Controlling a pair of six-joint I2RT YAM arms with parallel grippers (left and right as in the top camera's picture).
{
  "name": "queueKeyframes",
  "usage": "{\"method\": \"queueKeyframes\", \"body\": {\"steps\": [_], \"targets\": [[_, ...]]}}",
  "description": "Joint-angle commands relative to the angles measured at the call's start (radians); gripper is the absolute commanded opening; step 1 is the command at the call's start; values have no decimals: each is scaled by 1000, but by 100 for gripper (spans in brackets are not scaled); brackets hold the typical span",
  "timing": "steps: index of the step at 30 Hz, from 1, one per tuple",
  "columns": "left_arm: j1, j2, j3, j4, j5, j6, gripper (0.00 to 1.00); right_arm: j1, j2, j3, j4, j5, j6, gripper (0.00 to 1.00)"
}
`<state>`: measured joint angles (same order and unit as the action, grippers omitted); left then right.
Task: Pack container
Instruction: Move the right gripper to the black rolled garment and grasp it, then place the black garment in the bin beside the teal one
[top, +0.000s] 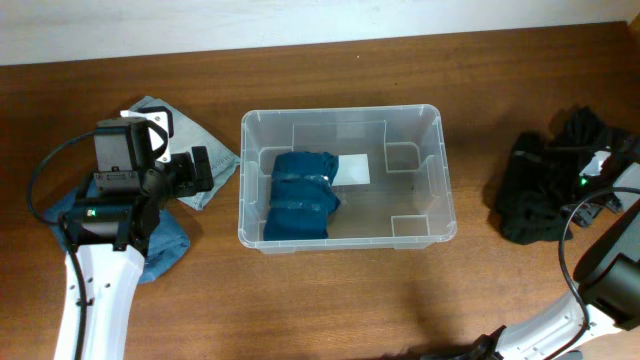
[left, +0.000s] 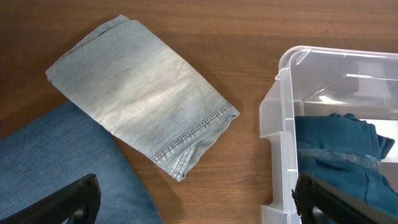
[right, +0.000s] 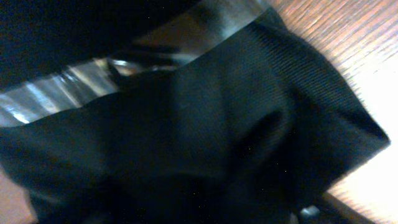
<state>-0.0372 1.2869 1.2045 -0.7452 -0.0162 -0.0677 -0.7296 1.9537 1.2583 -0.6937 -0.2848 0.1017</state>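
At the far left of the desk (top: 330, 300), a dark blue denim piece (top: 165, 245) lies partly under the left arm. Just to its right, a folded pale denim cloth (left: 140, 99) lies flat. In the left wrist view its long axis slants from upper left to lower right.

The left gripper (left: 196, 190) hovers over this cloth. It is spread wide and holds nothing.

Immediately to the gripper's right sits the clear container (top: 340, 112), at the middle of the desk. Its long sides run left to right and its left wall is close to the pale cloth's corner. A folded dark blue cloth (top: 300, 195) already fills its left half. The right half is bare, and the white label (top: 352, 170) shows on the base.

Well apart at the far right lies a heap of black clothes (top: 545, 190). The right gripper (top: 597, 163) is sunk into this heap. Its wrist view shows mostly dark fabric, and it is at least partly open, but whether it is closing cannot be told.

The left arm is the nearer one to the container. A likely next move is to close the right gripper on the black clothes.
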Motion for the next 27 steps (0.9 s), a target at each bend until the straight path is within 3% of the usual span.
{"method": "queueKeyframes", "body": {"steps": [1,2,3,4,7,11,14,19,23,27], "targets": [[-1,2,23,0,-6,16,100,27,18,-15,6,-45,4,35],[-1,2,23,0,-6,16,99,30,18,-15,10,-45,4,29],[-1,2,23,0,-6,16,99,35,18,-15,14,-45,4,13],[-1,2,23,0,-6,16,99,37,18,-15,15,-51,3,4],[-1,2,23,0,-6,16,99,37,-19,-2,17,-157,-45,4],[-1,2,23,0,-7,16,99,71,-231,130,-98,-261,-124,4],[-1,2,23,0,-6,16,99,169,-401,211,-212,-261,-174,4],[-1,2,23,-1,-6,16,99,394,-601,229,-250,-261,-166,4],[-1,2,23,-1,-6,16,99,676,-631,221,-253,-190,77,4],[-1,2,23,-1,-6,16,99,861,-572,183,-253,-59,249,4]]}}
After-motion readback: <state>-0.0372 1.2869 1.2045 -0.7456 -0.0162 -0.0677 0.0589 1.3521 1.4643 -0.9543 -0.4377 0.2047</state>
